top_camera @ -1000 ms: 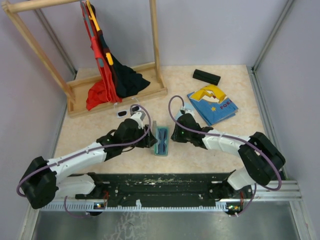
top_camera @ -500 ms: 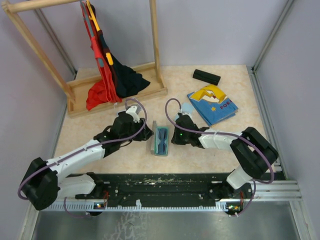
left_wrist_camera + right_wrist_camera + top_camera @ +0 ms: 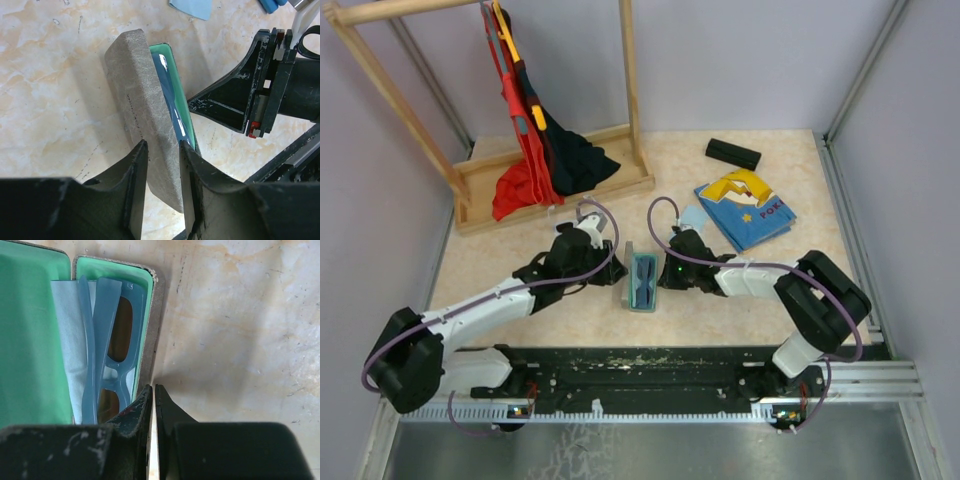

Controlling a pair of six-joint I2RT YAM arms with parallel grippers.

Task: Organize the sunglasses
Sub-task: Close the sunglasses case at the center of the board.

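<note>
Left tool (image 3: 162, 150) now tight around grey case lid (image 3: 135, 85); right tool (image 3: 154, 390) now pressed together.

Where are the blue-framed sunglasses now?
Right wrist view: the blue-framed sunglasses lie inside the open green-lined case, beside a pale cloth, between the left gripper and right gripper.

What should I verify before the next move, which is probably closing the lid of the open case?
1. Sunglasses folded inside the case: ok.
2. Light-blue cloth inside the rim, beside the glasses: ok.
3. Left gripper straddles the grey lid: ok.
4. Firm grip on the lid: cannot tell.
5. Right gripper shut, tips at the case's outer rim, not inside it: ok.
6. Near end of the case free of anything sticking out: ok.
</note>
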